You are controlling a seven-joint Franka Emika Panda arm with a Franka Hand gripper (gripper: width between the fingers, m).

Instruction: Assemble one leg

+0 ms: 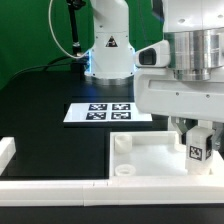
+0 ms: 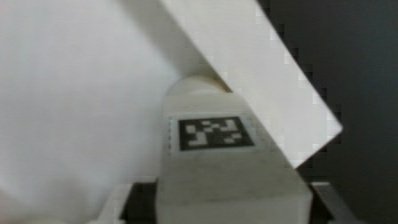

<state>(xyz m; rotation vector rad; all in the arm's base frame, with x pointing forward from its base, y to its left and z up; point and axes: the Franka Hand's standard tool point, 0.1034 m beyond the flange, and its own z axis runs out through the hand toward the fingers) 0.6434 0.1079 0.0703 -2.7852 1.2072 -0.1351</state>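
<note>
My gripper [image 1: 198, 148] is shut on a leg [image 1: 197, 150], a small white squarish post with a black-and-white tag on its side. It holds the leg upright over the right end of the large flat white panel [image 1: 150, 158], just above or at its surface. In the wrist view the leg [image 2: 217, 150] fills the space between my two dark fingers [image 2: 326, 203], its tag facing the camera, and the white panel [image 2: 80, 90] lies behind it. The panel has round sockets [image 1: 122, 143] at its corners.
The marker board [image 1: 108, 112] lies on the black table behind the panel. The arm's white base [image 1: 108, 45] stands at the back. A low white wall [image 1: 40, 186] runs along the front and the exterior view's left.
</note>
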